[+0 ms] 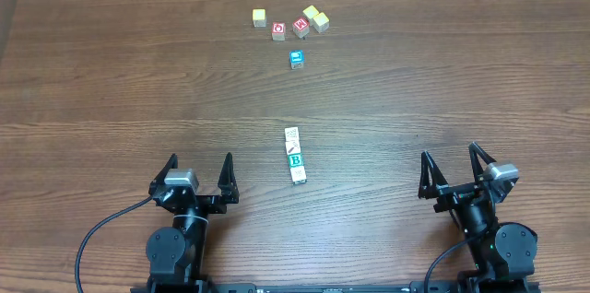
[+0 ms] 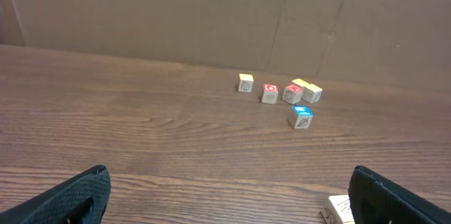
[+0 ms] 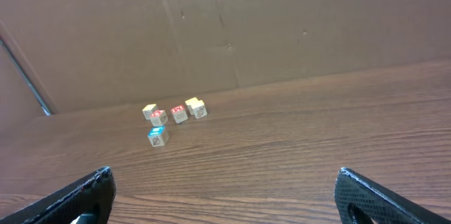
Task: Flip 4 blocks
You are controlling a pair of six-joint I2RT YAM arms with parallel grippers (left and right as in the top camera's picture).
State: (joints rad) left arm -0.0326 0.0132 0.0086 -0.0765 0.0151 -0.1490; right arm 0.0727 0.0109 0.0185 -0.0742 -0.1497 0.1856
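1. Dark wood-grain table (image 1: 111,81), with a brown cardboard wall (image 2: 176,13) standing behind it.
2. The blocks (image 1: 295,156): four pale cubes in a short row at frame centre in the overhead view. The row runs top to bottom with a slight slant, and neighbours appear to touch. The green-B block (image 1: 295,159) is third from the top. One corner of the row shows at the lower right of the left wrist view.
3. Upper centre, well apart from the row: yellow cubes (image 1: 259,17), red-faced cubes (image 1: 278,30) and one blue-faced cube (image 1: 296,58).
4. Left gripper (image 1: 200,158), lower left: jaws spread wide, nothing between them. Right gripper (image 1: 449,153), lower right: also spread and empty. The row lies between the two, clear of both.
5. Handling, by judgement: small wood cubes, so light and stiff, and not fragile. The smooth printed faces may slip under a light pinch.
6. Hold: the left and right side faces of each cube are free, so pinch across those. The faces toward neighbours are blocked.
7. Risk: turning one cube may knock the next one out of line.
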